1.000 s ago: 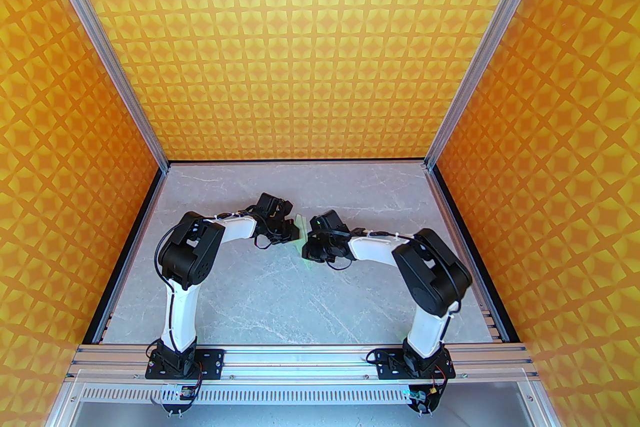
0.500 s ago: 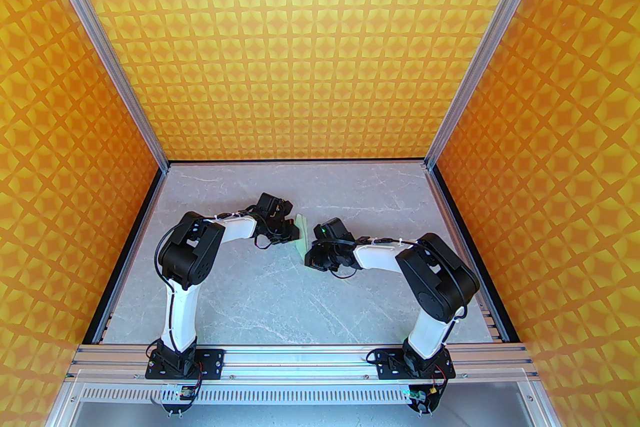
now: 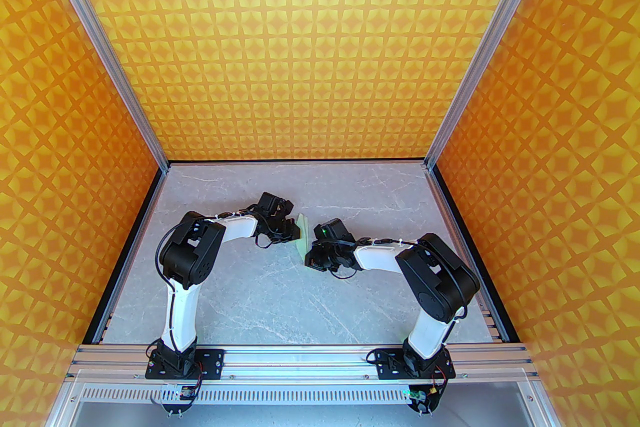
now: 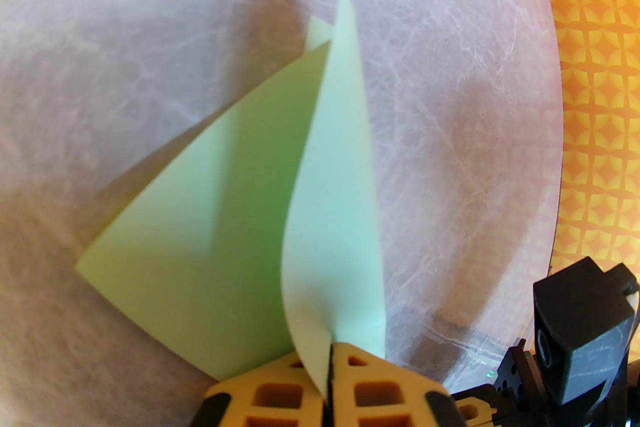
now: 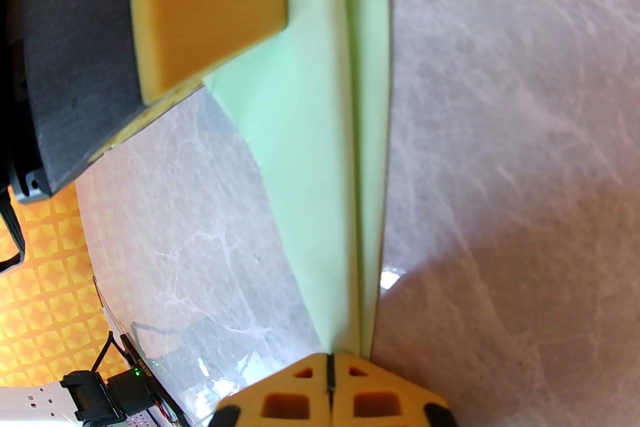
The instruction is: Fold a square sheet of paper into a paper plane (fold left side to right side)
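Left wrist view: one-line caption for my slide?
Left gripper shut on a raised flap of the folded mint-green paper on the grey table.

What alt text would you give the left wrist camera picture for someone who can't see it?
Two orange fingers of the left gripper pinch a raised flap of a folded sheet of paper, pale mint green and pointed. The rest of it lies spread on the grey marbled table, with an orange patterned wall at the right.

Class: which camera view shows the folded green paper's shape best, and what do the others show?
The left wrist view: the folded paper spreads out, one flap raised in the left gripper. The right wrist view shows the paper as narrow layers; the top view, a sliver.
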### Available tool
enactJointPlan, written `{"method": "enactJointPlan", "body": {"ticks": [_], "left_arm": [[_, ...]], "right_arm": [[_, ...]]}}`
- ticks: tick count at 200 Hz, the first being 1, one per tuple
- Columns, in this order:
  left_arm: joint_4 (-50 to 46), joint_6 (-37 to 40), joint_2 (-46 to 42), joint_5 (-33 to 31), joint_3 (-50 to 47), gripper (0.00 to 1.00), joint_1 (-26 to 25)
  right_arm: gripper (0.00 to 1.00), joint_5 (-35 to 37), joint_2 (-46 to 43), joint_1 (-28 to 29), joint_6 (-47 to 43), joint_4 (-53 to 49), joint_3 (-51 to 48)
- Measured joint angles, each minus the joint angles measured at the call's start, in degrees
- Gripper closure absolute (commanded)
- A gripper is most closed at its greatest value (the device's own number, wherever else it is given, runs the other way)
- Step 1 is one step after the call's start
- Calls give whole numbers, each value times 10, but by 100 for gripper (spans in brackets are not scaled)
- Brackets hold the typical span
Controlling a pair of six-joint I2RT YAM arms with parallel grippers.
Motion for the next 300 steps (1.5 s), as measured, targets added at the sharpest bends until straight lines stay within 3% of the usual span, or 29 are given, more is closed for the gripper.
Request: {"method": "enactJointPlan", "body": {"ticks": [23,70,83,104,131,183,239,300], "left_arm": [[-5,3,4,-4,10,87,-3],[-20,10,-8,-7,16,58,1],[-31,11,-23,-12,15,55,9],[-42,12,-63,-21,13,58,20],[-27,-3,-127,-25,-16,76,19],[37,-54,-144,-19,-90,88,-39],[105,-82,-80,-17,-116,89,-48],[113,-78,-43,-16,-98,88,-47]], "right_arm": [[97,0,0,0,0,5,-2],[98,0,0,0,0,8,-3],[98,0,0,0,0,9,-3],[98,0,0,0,0,9,-3],[98,0,0,0,0,12,-5],[99,0,0,0,1,13,-5],[99,0,0,0,1,15,-6],[98,-1,0,0,1,27,-11]]}}
